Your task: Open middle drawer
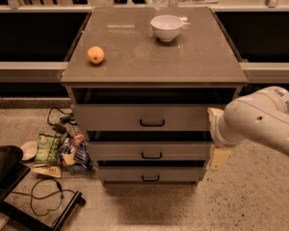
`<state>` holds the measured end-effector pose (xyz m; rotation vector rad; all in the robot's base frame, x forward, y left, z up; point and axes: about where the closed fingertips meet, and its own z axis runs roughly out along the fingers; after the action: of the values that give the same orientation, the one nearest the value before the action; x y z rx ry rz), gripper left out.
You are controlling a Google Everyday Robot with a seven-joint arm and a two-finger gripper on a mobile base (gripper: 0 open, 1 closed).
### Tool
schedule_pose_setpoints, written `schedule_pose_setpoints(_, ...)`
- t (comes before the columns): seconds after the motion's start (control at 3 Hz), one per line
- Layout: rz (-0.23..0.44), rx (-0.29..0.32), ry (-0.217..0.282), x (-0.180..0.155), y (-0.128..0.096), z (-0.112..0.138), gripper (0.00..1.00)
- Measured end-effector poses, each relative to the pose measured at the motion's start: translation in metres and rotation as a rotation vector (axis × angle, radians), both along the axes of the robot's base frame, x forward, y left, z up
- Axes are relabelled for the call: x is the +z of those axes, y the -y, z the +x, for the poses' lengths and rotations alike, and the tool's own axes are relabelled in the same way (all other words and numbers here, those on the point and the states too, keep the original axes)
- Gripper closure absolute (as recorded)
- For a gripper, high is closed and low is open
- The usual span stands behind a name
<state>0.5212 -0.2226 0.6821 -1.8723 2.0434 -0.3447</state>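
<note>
My gripper (216,137) hangs at the right edge of the cabinet (149,69), beside the middle drawer (118,151) — second of three, black handle (151,155) centred. It is fully open.

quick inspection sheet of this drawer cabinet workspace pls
surface: grey cabinet top, bearing an orange and a white bowl, well apart
job's things: middle drawer, its black loop handle not held
clutter: snack packets heaped on the floor left of the cabinet
grippers: pincer at the cabinet's right front edge, away from the handle
cables: black cable looped on the floor, lower left
surroundings: speckled floor; dark counters behind
</note>
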Motion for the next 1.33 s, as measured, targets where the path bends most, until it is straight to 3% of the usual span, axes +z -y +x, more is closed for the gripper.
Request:
schedule_pose_setpoints(0.67,0.093,0.098,-0.119,-0.146,-0.064,-0.003,0.00)
schedule_pose_setpoints(1.0,0.097,0.126,-0.129,-0.186,-0.079,0.009,0.00)
schedule_pose_setpoints(1.33,0.081,0.096,-0.130,-0.214,-0.079,0.034,0.00)
